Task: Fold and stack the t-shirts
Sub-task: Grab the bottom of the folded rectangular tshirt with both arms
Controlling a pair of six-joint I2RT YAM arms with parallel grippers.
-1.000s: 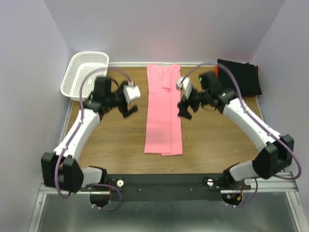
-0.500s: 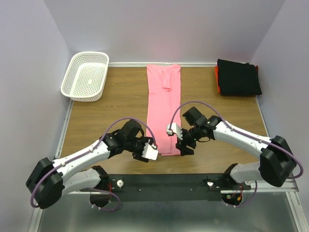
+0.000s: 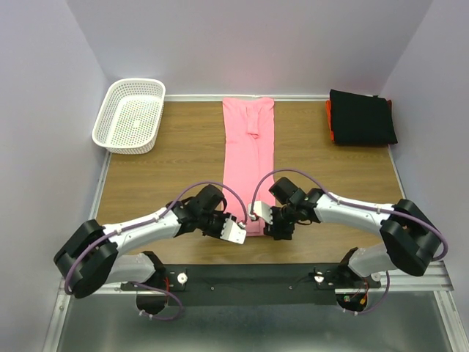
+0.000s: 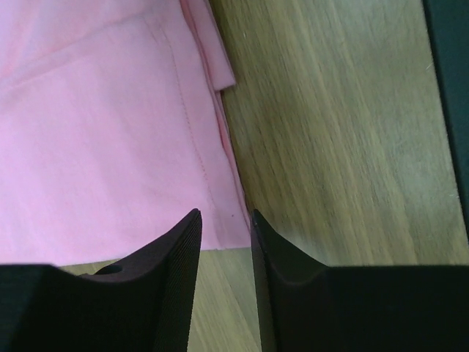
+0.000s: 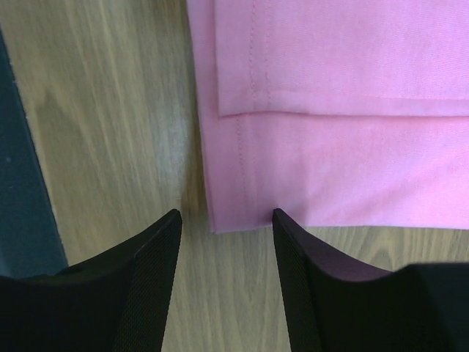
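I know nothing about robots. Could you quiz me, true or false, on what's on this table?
1. The pink shirt lies folded into a long strip. True.
2. The white basket holds a shirt. False: it is empty.
3. The left claw and the right claw are both at the shirt's near hem. True.
4. The right claw is clamped on the shirt. False: it is open.
5. The black folded pile sits beside the basket. False: it is at the far right.

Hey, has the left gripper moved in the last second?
Yes. The left gripper has come from beside the white basket at the far left down to the near hem of the pink shirt.
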